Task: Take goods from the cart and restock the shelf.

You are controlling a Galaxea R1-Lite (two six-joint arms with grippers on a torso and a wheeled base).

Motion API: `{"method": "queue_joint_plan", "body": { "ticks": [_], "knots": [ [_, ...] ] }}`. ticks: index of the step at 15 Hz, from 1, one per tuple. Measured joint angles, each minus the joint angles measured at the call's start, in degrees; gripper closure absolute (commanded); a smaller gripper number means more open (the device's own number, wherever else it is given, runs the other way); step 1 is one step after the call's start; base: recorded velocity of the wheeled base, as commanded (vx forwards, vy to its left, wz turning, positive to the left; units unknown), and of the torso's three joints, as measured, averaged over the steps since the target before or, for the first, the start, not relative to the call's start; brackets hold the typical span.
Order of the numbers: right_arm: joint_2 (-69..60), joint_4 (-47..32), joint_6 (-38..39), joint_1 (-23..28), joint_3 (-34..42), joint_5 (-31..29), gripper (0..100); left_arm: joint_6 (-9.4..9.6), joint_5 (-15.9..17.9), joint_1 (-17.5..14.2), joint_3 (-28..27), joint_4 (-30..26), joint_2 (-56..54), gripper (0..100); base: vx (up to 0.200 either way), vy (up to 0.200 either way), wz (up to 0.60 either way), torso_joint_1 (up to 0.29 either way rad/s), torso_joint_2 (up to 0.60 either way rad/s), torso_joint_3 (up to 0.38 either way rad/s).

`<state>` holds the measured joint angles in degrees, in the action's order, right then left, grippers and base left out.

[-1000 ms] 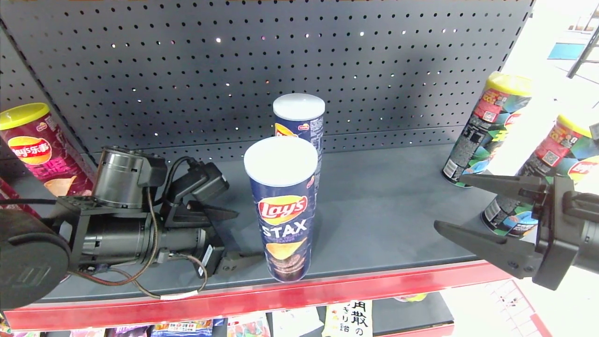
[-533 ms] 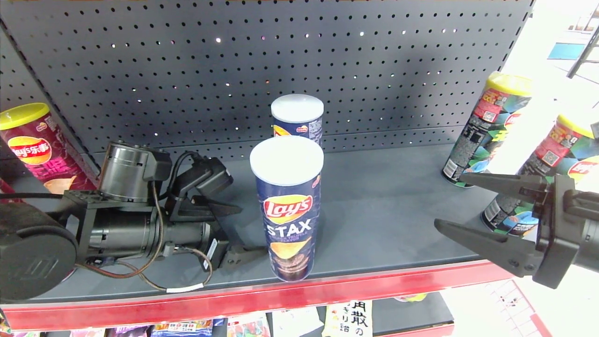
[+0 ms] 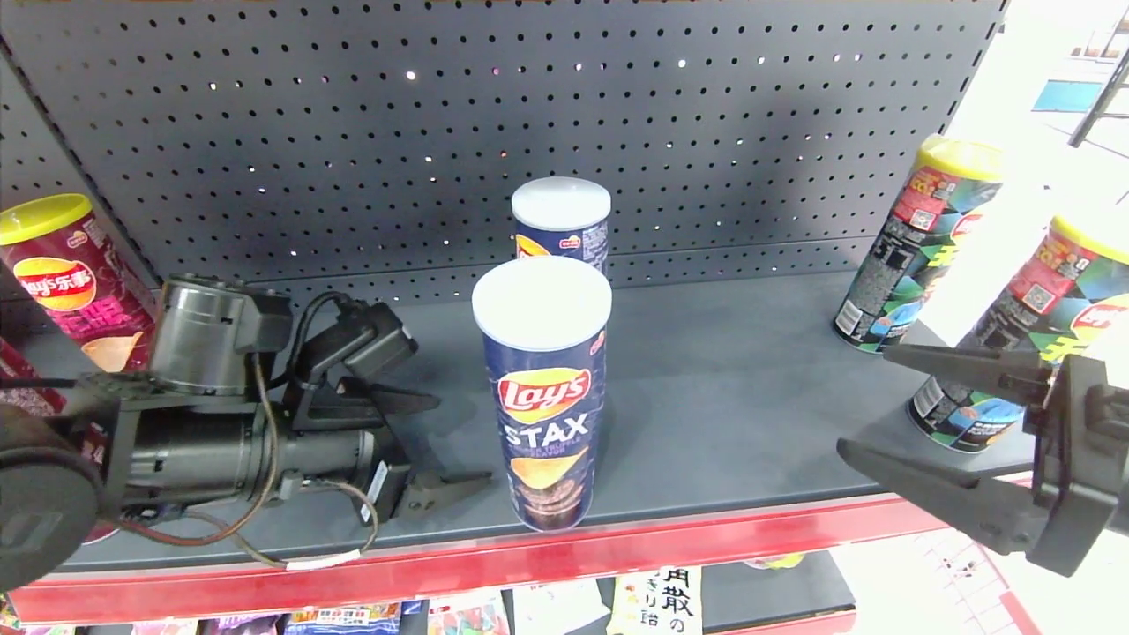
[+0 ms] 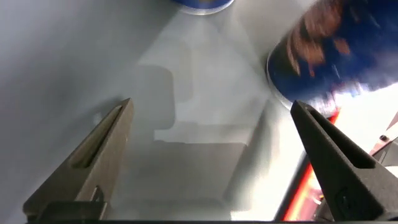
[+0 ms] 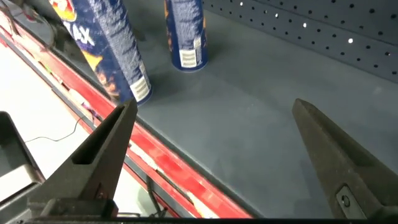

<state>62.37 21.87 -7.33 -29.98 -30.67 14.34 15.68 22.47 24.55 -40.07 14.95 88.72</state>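
Blue chip can [image 3: 547, 414] stands upright at the shelf's [image 3: 723, 388] near edge, second blue can [image 3: 562, 220] right behind it. Left end effector [image 3: 459, 441] sits just left of it, released, jaws wide. Right end effector [image 3: 863, 399] hangs off to the right, also released, near the multicoloured cans [image 3: 917, 238].

Dim grey shelf [image 3: 706, 397], blown-out glare at right, blurred blue can [image 4: 329, 56], soft shadows

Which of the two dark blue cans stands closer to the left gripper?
The front blue can, at the shelf's red edge, right beside the left gripper. The other blue can stands behind it, near the pegboard.
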Motion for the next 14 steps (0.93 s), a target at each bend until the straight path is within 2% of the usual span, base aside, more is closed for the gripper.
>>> {"method": "queue_joint_plan", "body": {
  "ticks": [2, 3, 5, 7, 9, 11, 12, 14],
  "knots": [
    [-3.6, -0.6, -0.1, 0.0, 3.4, 0.0, 0, -1.07, -0.9, -0.9, 5.2, -0.2, -7.1, 0, 0.0, 0.0, 0.0, 0.0, 0.0, 0.0],
    [-6.3, -2.2, -0.1, 0.2, 5.0, -0.2, 0, -2.51, -1.9, -1.2, 8.4, -0.4, -12.0, 0, 0.0, 0.0, 0.0, 0.0, 0.0, 0.0],
    [-13.4, -11.3, -0.1, 1.9, 6.1, -0.9, 0, -6.08, -5.2, -1.5, 13.8, -3.3, -23.3, 0, 0.0, 0.0, 0.0, 0.0, 0.0, 0.0],
    [-22.0, -24.3, -0.1, 4.9, 5.0, -1.9, 0, -8.64, -8.8, -1.7, 16.4, -11.8, -35.2, 0, 0.0, 0.0, 0.0, 0.0, 0.0, 0.0],
    [-30.7, -36.0, 0.1, 9.2, 2.9, -5.1, 0, -10.59, -13.7, -2.0, 16.9, -23.9, -46.9, 0, 0.0, 0.0, 0.0, 0.0, 0.0, 0.0],
    [-38.8, -44.4, 0.3, 15.0, 1.8, -11.8, 0, -13.6, -21.2, -3.4, 16.3, -34.1, -56.7, 0, 0.0, 0.0, 0.0, 0.0, 0.0, 0.0],
    [-42.1, -47.7, 0.5, 17.8, 1.7, -14.7, 0, -15.17, -23.7, -5.6, 16.0, -37.0, -60.2, 0, 0.0, 0.0, 0.0, 0.0, 0.0, 0.0],
    [-47.1, -51.9, 2.2, 22.8, 2.2, -17.9, 0, -17.09, -25.3, -12.0, 16.0, -41.4, -65.4, 0, 0.0, 0.0, 0.0, 0.0, 0.0, 0.0]
  ]
}}
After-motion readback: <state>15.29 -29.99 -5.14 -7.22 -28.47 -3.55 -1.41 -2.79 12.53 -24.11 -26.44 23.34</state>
